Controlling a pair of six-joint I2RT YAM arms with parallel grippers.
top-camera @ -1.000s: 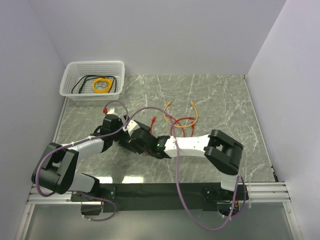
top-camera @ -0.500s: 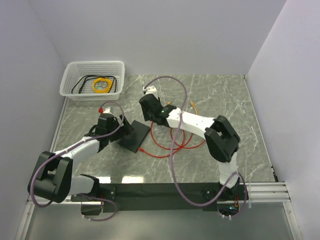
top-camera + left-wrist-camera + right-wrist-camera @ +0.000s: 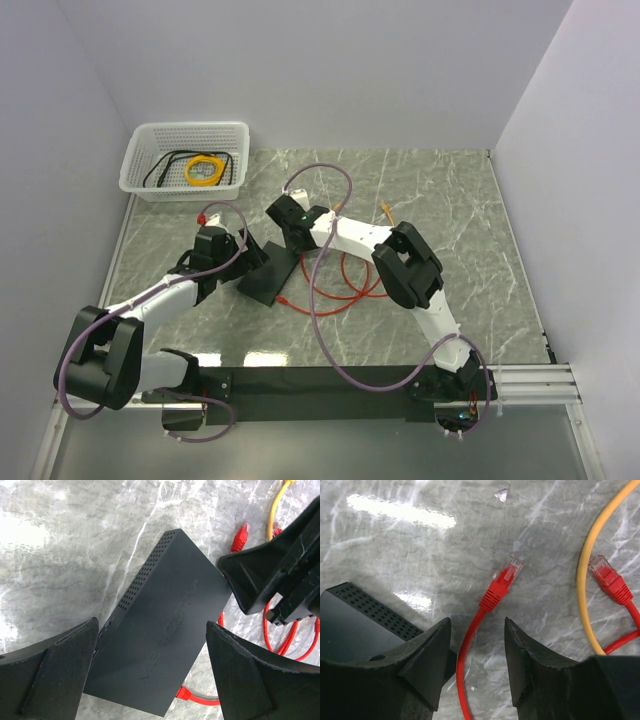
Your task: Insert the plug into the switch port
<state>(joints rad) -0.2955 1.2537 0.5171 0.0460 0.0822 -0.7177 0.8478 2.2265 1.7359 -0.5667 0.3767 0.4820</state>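
the right hand was seen released, its two fingers spread and nothing clenched between them. the thin red cord was seen running through the gap between them. the plug was found lying flat on the marbled table, just ahead of the fingertips, with its clear tip turned away from the hand. it was seated in nothing. a second red connector was seen off to the right, beside an orange-yellow cord. a corner of the black switch was seen at the left of that view, just beside one finger.

the left hand was also held wide open above the switch, with the flat box seen between its fingers and nothing grasped. another red connector was seen against the near edge of the box; whether it was plugged in could not be told. the switch port itself could not be made out.

from above, the switch was seen lying on the table between the two hands, and a white mesh basket was set at the far left corner.
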